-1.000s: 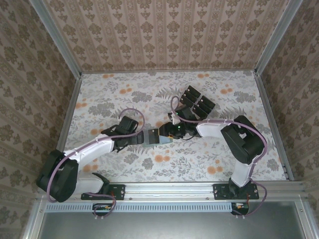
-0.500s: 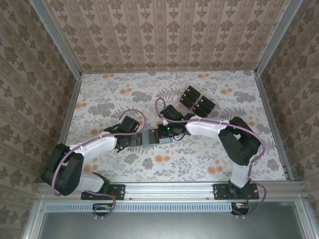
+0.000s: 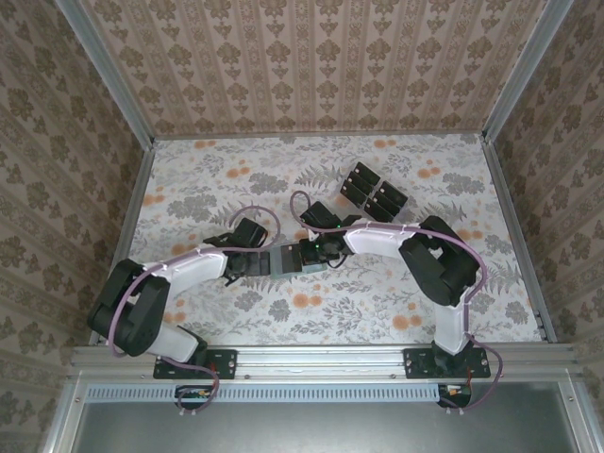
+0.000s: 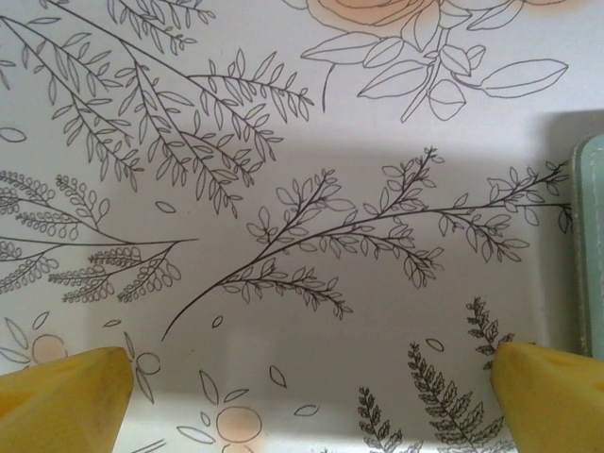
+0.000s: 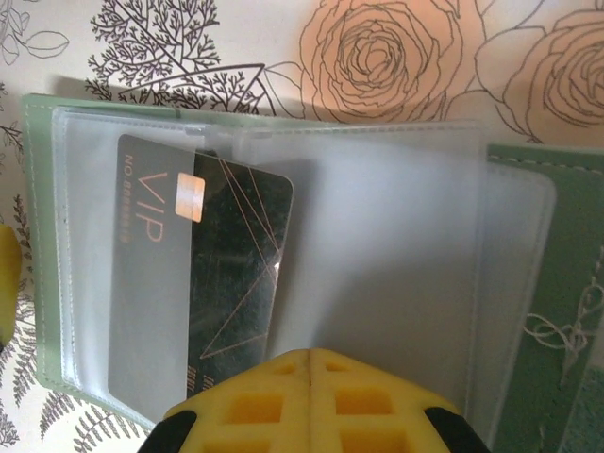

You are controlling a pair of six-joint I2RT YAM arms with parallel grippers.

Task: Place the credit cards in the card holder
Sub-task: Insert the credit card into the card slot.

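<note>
Seen from above, a floral-papered bench is boxed in by patterned walls on three sides, with a metal rail along its near edge. Near the middle of the bench lies the card holder, a sage-green case, between the tips of the two arms. The left gripper sits just left of it, and the right gripper is over its right part. A cluster of black credit cards lies farther back and to the right, well apart from the case, with bare bench around it and to the far left.

From the left wrist, the jaws stand wide apart. Their yellow fingertips are at the lower corners with only bench between them. The case's green edge shows at the right border.

From the right wrist, the case lies open, with a green cover at each side and frosted clear sleeves between. One dark card marked VIP lies tilted in the left sleeve. The right jaws are closed tight over the sleeves' lower edge. Whether they pinch a sleeve cannot be told.
</note>
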